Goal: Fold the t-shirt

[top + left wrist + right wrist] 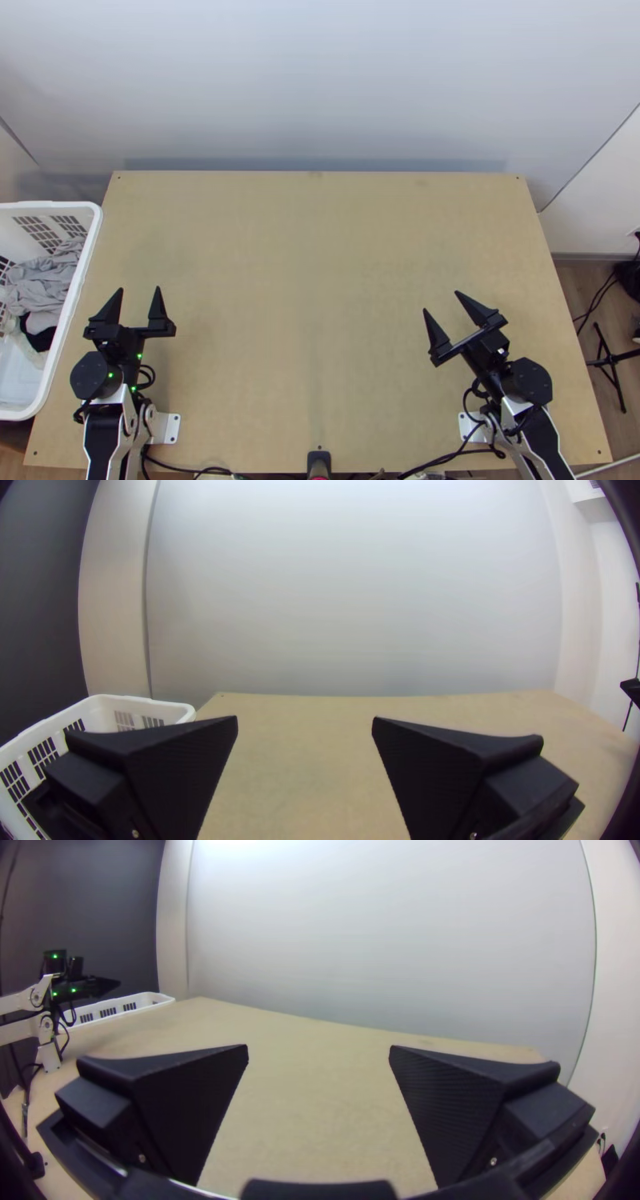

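My black left hand (138, 289) and right hand (442, 302) hung open, over the pale wooden counter (304, 320), bunched grey cloth (40, 284) in a white plastic basket (48, 205).

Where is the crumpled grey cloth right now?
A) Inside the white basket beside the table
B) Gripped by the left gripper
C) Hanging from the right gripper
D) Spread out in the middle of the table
A: the grey cloth lies bunched inside the white basket, at the table's left side in the top view.
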Available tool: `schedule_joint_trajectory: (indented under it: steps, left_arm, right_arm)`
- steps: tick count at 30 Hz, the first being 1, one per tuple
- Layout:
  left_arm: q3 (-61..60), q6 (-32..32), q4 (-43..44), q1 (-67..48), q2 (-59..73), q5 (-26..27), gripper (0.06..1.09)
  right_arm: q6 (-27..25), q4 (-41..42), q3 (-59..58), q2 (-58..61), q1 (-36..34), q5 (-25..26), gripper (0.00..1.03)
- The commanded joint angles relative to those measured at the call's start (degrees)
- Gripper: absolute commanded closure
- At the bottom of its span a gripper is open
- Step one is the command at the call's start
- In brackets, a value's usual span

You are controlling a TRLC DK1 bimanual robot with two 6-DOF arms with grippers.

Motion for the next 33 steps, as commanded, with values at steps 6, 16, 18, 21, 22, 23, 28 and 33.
schedule_joint_trajectory:
  steps: [6,16,18,21,22,23,28,33]
  left_arm:
    - [0.01,0.01,0.05,0.02,0.01,0.02,0.10]
    - [0.01,0.01,0.05,0.02,0.01,0.02,0.10]
    - [0.01,0.01,0.05,0.02,0.01,0.02,0.10]
    - [0.01,-1.05,-0.04,-2.88,0.01,0.02,0.10]
    - [0.01,-2.28,0.05,-3.58,0.01,0.02,0.10]
    - [0.01,-3.16,0.05,-3.93,0.01,0.02,0.10]
    - [0.01,-4.21,0.05,-4.20,0.01,0.02,0.10]
    - [0.01,-12.91,-0.04,-4.20,0.01,0.02,0.10]
  right_arm:
    - [0.01,-0.03,0.01,0.01,0.00,0.00,0.04]
    - [0.01,-0.03,0.01,0.01,0.00,0.00,0.04]
    - [0.01,-0.03,0.01,0.01,0.00,0.00,0.04]
    - [0.01,0.06,0.01,0.01,0.00,0.00,0.04]
    - [0.01,-0.03,0.01,0.01,0.00,0.00,0.04]
    - [0.01,0.06,0.01,0.01,0.00,0.00,0.04]
    - [0.01,0.06,0.01,0.01,0.00,0.00,0.04]
    - [0.63,0.06,0.01,-0.08,0.18,0.00,0.04]
